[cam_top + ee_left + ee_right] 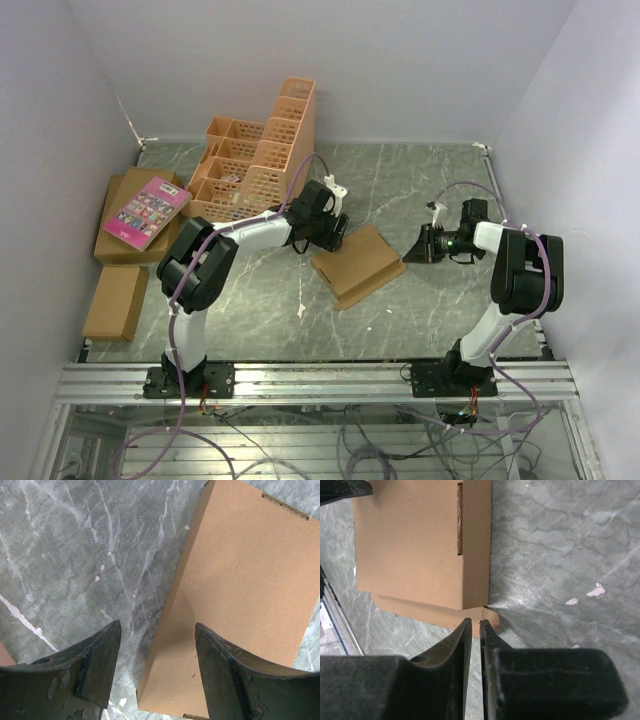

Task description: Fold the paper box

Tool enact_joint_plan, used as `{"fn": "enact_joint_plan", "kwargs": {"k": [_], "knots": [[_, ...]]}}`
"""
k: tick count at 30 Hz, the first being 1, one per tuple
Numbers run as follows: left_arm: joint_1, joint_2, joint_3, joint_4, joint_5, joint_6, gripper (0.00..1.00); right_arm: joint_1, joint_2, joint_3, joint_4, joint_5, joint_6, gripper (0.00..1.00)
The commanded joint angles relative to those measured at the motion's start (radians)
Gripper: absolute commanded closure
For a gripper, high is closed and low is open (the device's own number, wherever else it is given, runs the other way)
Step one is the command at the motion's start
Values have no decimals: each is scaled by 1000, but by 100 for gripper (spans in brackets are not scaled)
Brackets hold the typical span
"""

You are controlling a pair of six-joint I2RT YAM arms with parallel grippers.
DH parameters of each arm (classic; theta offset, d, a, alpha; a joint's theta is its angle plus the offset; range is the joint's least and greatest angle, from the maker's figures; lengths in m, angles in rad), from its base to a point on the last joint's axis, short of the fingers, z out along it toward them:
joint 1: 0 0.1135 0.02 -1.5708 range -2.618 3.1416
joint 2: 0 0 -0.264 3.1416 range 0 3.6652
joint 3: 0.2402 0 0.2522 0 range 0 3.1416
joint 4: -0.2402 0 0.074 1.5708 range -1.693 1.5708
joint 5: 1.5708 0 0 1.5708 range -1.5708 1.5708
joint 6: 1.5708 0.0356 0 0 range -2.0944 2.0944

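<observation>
The paper box (358,262) lies folded down with one flap still sticking out, a flat brown cardboard package, in the middle of the grey marble table. My left gripper (335,228) hovers at its far left corner. In the left wrist view the left gripper (157,625) is open, its jaws straddling the long left edge of the box (240,580) with nothing held. My right gripper (412,250) sits just off the box's right end. In the right wrist view the right gripper (475,621) is shut with only a thin slit, pointing at a protruding bottom flap (492,620) of the box (415,545), holding nothing.
An orange lattice crate (262,155) stands at the back left. A pink book (147,211) rests on a closed brown carton (120,250), with another carton (115,302) nearer. White walls enclose the table on three sides.
</observation>
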Motion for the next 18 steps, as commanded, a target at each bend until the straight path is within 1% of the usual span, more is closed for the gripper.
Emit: {"fn": "enact_joint_plan", "kwargs": {"k": [1, 3, 6, 11, 18], "knots": [[6, 6, 36, -12, 27, 13, 29, -3, -40, -7, 16, 40, 4, 82], [6, 2, 37, -14, 25, 13, 29, -6, -57, -18, 34, 59, 24, 76], [7, -2, 43, -19, 23, 17, 29, -6, -63, -25, 43, 73, 39, 74], [7, 8, 50, -17, 37, 16, 29, -6, -23, -23, 38, 73, 45, 73], [7, 13, 47, -16, 41, 17, 29, -6, 11, -21, 28, 71, 45, 75]]}}
